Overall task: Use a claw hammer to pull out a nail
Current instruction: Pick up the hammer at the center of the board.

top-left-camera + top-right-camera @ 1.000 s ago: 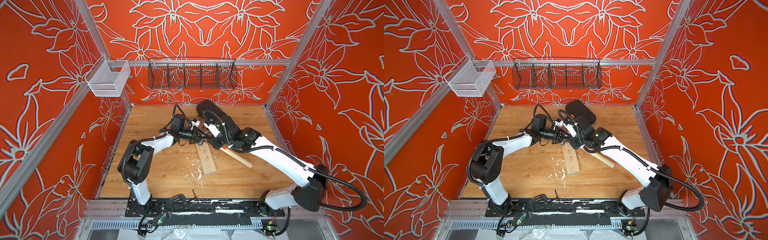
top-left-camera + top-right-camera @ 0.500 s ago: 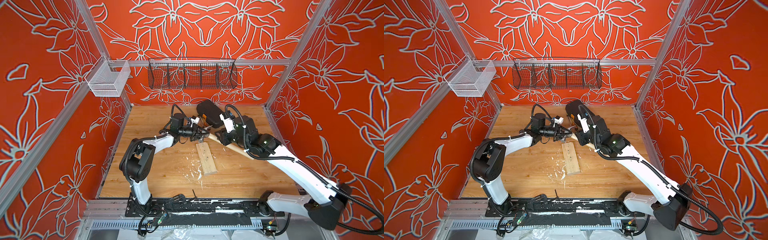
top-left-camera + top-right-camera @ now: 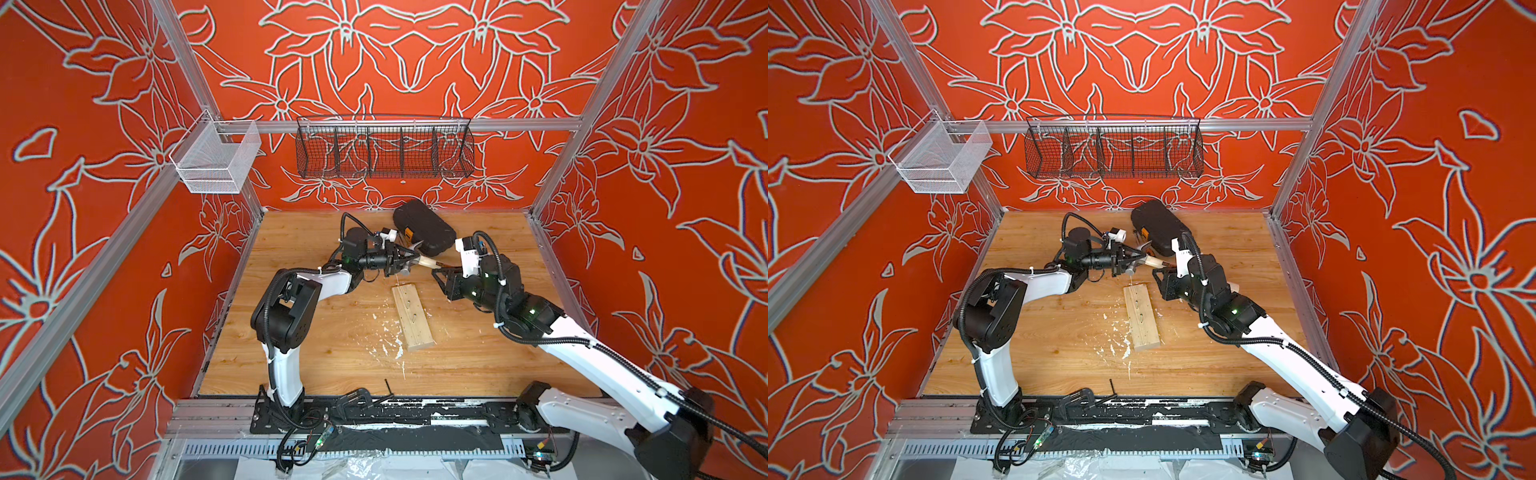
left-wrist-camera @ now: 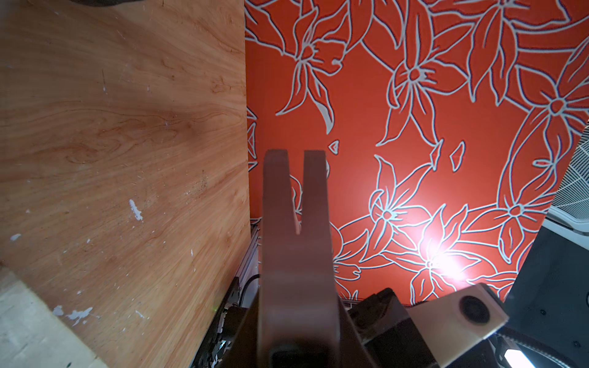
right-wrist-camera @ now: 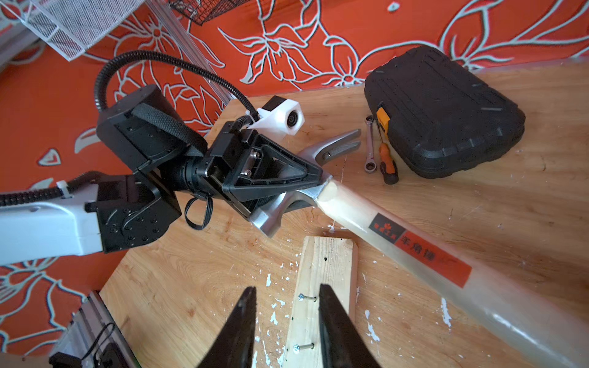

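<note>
Right wrist view: the claw hammer (image 5: 398,242) is clamped by its head in the left gripper (image 5: 314,180), at the plank's (image 3: 413,316) twelve o'clock in a top view, the right gripper (image 5: 287,286) is seen part-open and empty, and the nails (image 5: 307,298) are undrawn.

Bright, evenly lit, sharp top views show faint shadows on the table (image 3: 332,353) at mid-frame; in the left wrist view white glare blooms on the red wall (image 4: 443,264) and the close claw hammer (image 4: 296,255) is dark and blurred; the right wrist view blurs near the lens.
</note>
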`<state>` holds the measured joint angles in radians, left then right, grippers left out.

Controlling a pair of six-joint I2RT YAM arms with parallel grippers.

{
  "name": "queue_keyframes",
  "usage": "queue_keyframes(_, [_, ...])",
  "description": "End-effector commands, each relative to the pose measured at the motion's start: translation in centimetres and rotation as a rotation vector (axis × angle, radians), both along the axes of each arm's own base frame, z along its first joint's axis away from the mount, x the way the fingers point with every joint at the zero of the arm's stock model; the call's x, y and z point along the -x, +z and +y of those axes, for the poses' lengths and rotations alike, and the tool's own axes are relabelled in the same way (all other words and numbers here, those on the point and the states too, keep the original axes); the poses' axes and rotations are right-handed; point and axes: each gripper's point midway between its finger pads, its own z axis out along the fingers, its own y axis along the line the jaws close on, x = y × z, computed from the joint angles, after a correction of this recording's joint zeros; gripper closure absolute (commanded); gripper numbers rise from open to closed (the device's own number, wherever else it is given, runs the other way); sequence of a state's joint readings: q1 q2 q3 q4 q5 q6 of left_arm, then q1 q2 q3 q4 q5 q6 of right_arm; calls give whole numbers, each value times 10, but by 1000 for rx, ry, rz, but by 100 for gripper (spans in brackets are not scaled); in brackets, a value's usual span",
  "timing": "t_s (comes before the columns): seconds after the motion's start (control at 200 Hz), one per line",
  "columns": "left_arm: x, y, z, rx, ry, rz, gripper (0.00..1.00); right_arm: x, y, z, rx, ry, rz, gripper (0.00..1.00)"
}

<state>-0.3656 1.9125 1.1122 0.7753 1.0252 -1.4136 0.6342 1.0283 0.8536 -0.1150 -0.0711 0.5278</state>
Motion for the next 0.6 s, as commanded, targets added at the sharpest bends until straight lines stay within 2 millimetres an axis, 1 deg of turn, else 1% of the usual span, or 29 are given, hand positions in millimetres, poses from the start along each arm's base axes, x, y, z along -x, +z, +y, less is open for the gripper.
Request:
queue_keyframes(0.0, [-2, 62, 1, 100, -7, -188, 100, -6, 18, -2, -160, -57, -36, 65])
queue_keyframes(0.06, [-2, 65, 1, 106, -4, -191, 100, -6, 18, -2, -198, -57, -43, 65])
queue_keyframes(0.105, [-3, 67, 1, 111, -3, -190, 100, -8, 15, -3, -219, -75, -36, 64])
queue_keyframes(0.21, [-4, 73, 1, 126, 5, -196, 100, -11, 10, -3, -277, -90, -30, 60])
queue_keyframes(0.315, [-4, 79, 1, 138, 10, -210, 100, -15, 2, -5, -314, -118, -13, 58])
queue_keyframes(0.465, [-5, 84, 2, 139, 19, -230, 100, -19, 2, -11, -381, -173, -6, 55])
queue_keyframes(0.595, [-5, 87, 1, 140, 28, -251, 100, -22, 8, -21, -423, -242, -6, 55])
